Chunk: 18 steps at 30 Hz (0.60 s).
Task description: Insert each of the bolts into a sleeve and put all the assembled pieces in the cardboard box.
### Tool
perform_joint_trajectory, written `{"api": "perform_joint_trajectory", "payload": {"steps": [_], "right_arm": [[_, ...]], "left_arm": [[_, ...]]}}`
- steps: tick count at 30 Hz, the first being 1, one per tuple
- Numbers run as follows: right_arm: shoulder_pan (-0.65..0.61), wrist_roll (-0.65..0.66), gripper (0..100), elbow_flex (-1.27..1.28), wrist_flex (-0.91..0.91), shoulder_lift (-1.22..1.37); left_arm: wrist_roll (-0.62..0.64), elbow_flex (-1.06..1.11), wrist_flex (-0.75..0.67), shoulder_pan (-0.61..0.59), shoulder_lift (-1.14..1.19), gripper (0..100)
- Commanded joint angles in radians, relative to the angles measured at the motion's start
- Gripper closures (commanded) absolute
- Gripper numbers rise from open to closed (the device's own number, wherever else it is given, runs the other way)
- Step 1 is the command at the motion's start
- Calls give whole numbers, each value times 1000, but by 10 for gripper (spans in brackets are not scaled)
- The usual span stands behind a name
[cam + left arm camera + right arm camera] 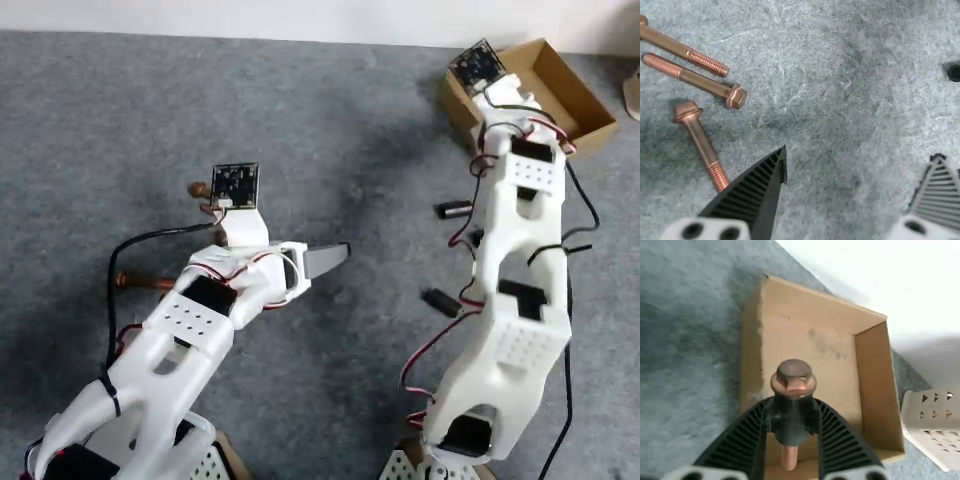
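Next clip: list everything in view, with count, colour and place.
loose bolts: four, copper, on the mat near the left end effector
loose sleeves: three, black, on the mat beside the right arm
assembled piece: one, copper bolt in black sleeve, above the box
cardboard box: one, brown, far right
perforated part: one, white, beside the box
mat: grey, under everything
left end effector: open, above the mat
right end effector: shut on the assembled piece
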Motion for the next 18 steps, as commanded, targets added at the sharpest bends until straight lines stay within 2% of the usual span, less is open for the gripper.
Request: {"api": "perform_joint_trajectory", "payload": {"steps": [1,12,15,18], "right_arm": [[24,25,994,-174,-1,36],[27,-9,986,-294,-1,223],[35,-78,917,-294,1,222],[41,-94,858,-294,1,222]], "left_arm": [[-8,-7,-17,-4,-1,601],[-8,-7,-17,-4,-1,601],[-8,-7,-17,-4,-1,601],[-8,-7,-18,-4,-1,601]]}}
